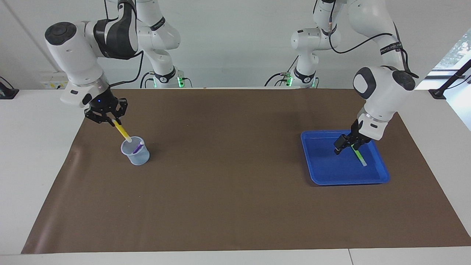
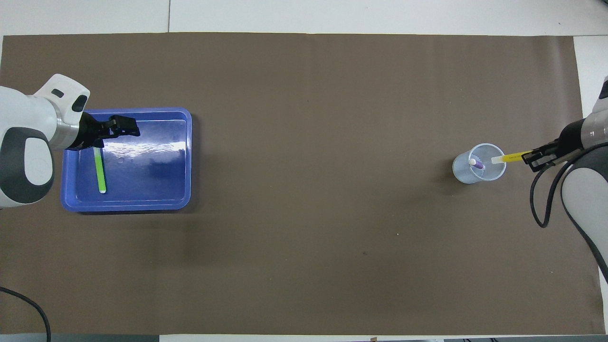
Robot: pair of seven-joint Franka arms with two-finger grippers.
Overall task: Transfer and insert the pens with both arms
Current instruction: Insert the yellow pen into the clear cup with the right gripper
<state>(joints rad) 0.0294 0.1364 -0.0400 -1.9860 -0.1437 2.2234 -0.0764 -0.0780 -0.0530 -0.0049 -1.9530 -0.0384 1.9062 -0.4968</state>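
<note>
Clear cup [image 1: 135, 151] toward the right arm's end of the worktop [image 1: 29, 147] holds the purple pen [image 1: 138, 148], leaning. Right tool [image 1: 112, 121] hangs just above the cup's rim, clamped on the yellow pen [image 1: 122, 131], pale cap end tilted down at the cup mouth. Blue tray [image 1: 323, 173] under the left tool [image 1: 347, 144] holds the green pen [image 1: 357, 152] lying flat; that tool's fingers stand apart, over the pen's upper end. Brown mat [image 1: 228, 191] between cup and tray lies bare, wide room.
</note>
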